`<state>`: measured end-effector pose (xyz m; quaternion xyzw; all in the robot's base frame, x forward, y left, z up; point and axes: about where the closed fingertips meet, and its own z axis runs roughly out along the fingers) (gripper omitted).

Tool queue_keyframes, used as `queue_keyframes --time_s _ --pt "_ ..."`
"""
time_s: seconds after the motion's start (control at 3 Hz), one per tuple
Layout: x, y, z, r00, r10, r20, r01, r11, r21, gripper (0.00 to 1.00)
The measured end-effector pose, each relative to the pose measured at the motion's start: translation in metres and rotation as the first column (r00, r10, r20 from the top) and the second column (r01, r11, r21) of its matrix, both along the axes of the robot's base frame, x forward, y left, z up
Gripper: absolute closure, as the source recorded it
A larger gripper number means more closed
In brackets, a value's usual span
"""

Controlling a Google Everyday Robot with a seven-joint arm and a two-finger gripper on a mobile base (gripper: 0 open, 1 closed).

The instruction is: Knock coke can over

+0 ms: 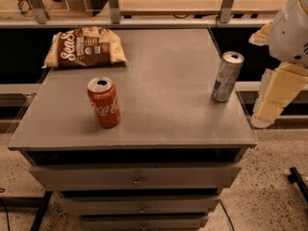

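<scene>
The coke can [103, 102] is a short red can with white script and a silver top. It stands upright on the grey cabinet top [163, 105], front left of centre. My gripper [276, 96] hangs off the cabinet's right side, beyond the edge and far right of the coke can, touching nothing. The white arm [291, 28] rises above it at the right border.
A taller silver-and-blue can [227, 76] stands upright near the cabinet's right edge, between the gripper and the coke can. A brown snack bag [84, 47] lies at the back left. A counter with metal rails [168, 20] runs behind. Drawers [137, 177] are below.
</scene>
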<state>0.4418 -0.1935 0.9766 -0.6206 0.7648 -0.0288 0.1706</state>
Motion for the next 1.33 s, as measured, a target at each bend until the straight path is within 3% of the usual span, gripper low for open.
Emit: queue_keyframes --time_s 0.33,1.0,1.33 --pt "0.0 0.024 -0.009 0.9981 0.059 -0.017 -0.058 0.998 0.013 0.0" --pt "-0.001 0.031 -0.007 0.9966 0.082 -0.008 -0.082 0.996 0.032 0.0" --pt "-0.003 0.053 -0.011 0.9908 0.135 0.002 -0.135 0.983 0.124 0.0"
